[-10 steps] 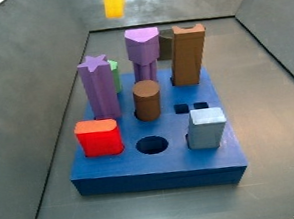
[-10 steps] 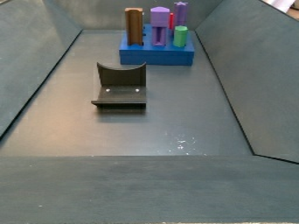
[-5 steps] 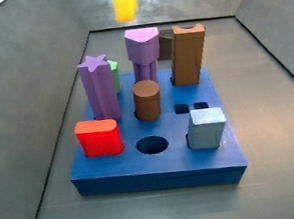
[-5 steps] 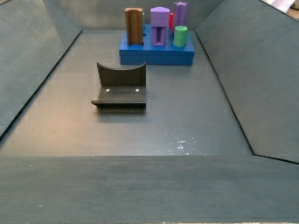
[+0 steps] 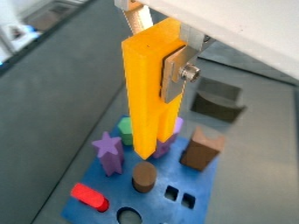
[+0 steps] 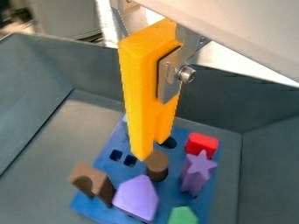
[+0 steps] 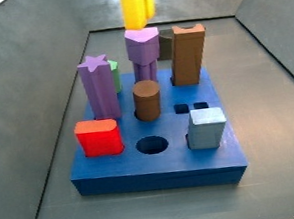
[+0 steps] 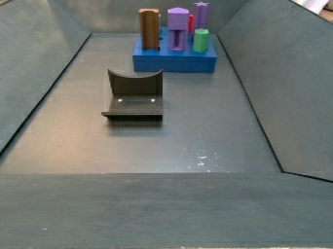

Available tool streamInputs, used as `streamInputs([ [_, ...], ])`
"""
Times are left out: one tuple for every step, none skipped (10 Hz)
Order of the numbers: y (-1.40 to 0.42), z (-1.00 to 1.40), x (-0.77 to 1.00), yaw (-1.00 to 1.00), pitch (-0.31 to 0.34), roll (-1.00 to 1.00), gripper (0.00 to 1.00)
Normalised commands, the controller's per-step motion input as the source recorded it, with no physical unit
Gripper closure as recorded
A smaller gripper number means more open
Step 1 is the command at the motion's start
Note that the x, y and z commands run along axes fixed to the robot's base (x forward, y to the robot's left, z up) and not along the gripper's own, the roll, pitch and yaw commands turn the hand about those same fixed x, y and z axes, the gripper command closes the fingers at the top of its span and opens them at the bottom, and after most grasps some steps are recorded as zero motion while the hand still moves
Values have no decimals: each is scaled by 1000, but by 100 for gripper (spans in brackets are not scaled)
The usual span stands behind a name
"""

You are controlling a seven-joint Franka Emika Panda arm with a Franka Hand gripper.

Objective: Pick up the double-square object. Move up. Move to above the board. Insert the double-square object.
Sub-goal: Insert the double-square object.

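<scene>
Carried rightward, the hand [image 5: 163,77], shut and empty, hangs above the board [image 5: 198,192]; brown peg [image 5: 143,178] beneath.

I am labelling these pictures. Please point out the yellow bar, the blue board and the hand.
yellow bar [image 5: 149,96], a wrist view, its front face.
blue board [image 7: 165,171], a side view, its front wall.
hand [image 6: 149,74], a wrist view, on its shut fingers, the bar itself.

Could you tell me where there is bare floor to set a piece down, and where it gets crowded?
Bare floor lies between the fixture and the near wall, and along both side walls. The board at the far end is crowded with upright pegs. The gripper hangs above the board, jaws shut and empty, so passing a hand there looks tight.
</scene>
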Motion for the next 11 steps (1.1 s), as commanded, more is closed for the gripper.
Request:
streamInputs([
  [0, -260, 314, -820, -70, 27, 100],
  [3, -191, 314, -826, -36, 0, 100],
  [0, -120, 429, -717, -9, 0, 100],
  [0, -71, 466, -631, 0, 0, 100],
  [0, -114, 457, -651, 0, 0, 100],
  [0, -174, 446, -663, 0, 0, 100],
  [0, -223, 391, -689, 0, 0, 100],
  [0, -229, 329, -720, 0, 0, 100],
  [0, -234, 311, -729, 0, 0, 100],
  [0, -303, 291, -766, 0, 19, 100],
  [0, -354, 231, -829, 0, 37, 100],
])
